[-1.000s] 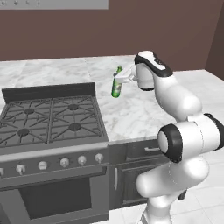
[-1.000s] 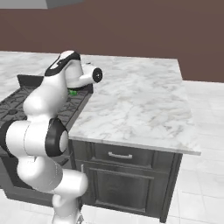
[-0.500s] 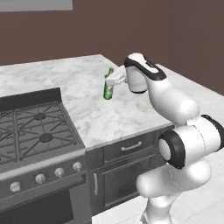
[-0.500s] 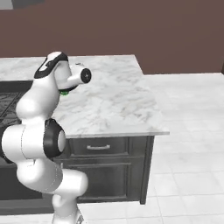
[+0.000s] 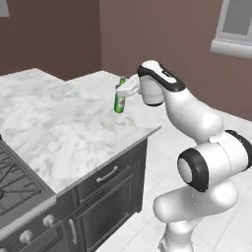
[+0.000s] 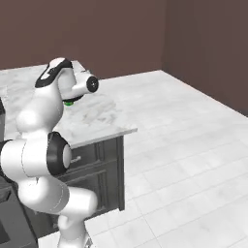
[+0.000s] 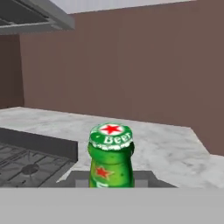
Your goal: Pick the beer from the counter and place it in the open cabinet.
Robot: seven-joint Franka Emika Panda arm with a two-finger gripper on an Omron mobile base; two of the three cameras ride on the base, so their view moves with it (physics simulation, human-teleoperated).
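Green glass beer (image 7: 110, 164), red-star cap, pincer-held.

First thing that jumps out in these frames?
The small green glass beer bottle clamped in the white arm's gripper, held above the white marble counter near its right end. In the hand view its green cap with a red star looms close, with the black gas stove low at the left.

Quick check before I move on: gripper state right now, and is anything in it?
Gripper: shut on the beer, holding it lifted clear of the counter.
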